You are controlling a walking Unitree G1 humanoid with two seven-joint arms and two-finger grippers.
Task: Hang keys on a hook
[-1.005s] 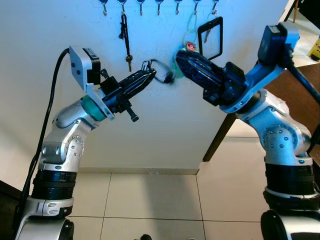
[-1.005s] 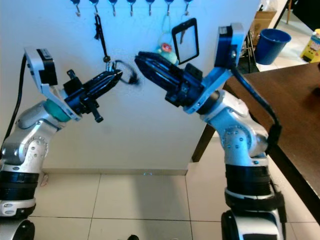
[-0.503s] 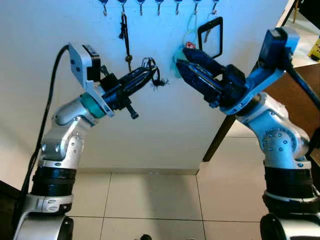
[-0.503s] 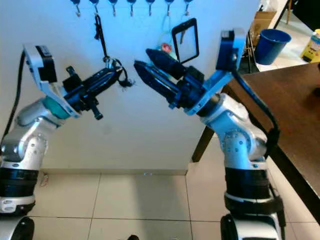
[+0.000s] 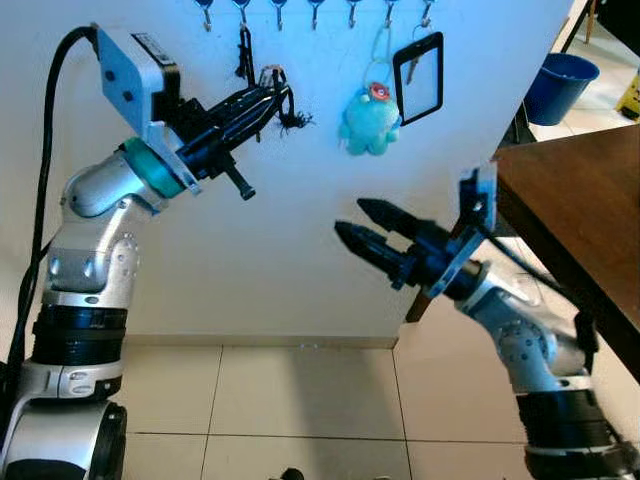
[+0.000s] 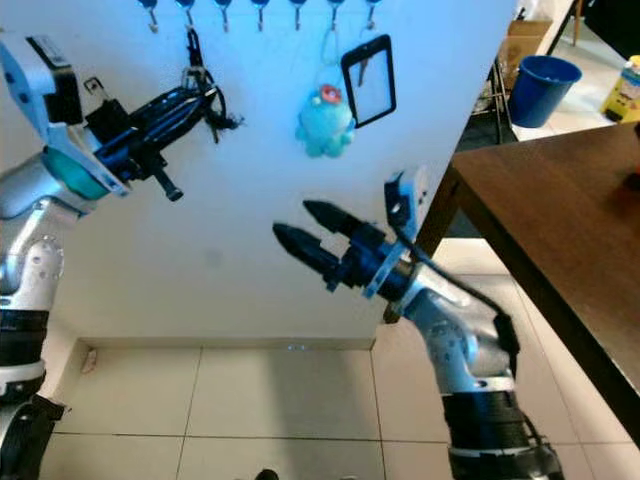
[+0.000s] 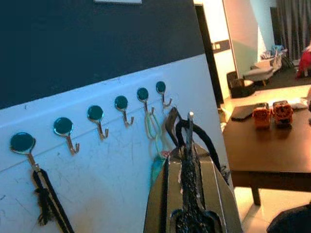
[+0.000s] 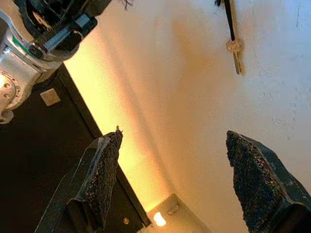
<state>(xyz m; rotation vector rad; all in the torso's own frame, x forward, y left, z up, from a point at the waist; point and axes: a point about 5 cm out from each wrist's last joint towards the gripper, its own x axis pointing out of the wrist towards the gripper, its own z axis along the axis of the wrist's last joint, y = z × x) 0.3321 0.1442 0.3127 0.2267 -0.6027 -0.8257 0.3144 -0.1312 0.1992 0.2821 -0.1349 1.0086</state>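
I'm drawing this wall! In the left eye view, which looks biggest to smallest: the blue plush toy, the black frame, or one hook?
1. Black frame
2. Blue plush toy, nearly as large, so it's close
3. Hook, clearly smallest

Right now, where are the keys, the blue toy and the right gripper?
keys (image 5: pixel 283 105), left eye view, on the dark cord at the left gripper's tip.
blue toy (image 5: pixel 368 122), left eye view, on its body.
right gripper (image 5: pixel 349 221), left eye view, between its open fingertips.

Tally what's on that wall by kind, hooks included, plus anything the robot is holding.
Hooks: 7
Black key strap: 1
Teal plush toy: 1
Black card holder: 1
Key bunch in left gripper: 1
Total: 11
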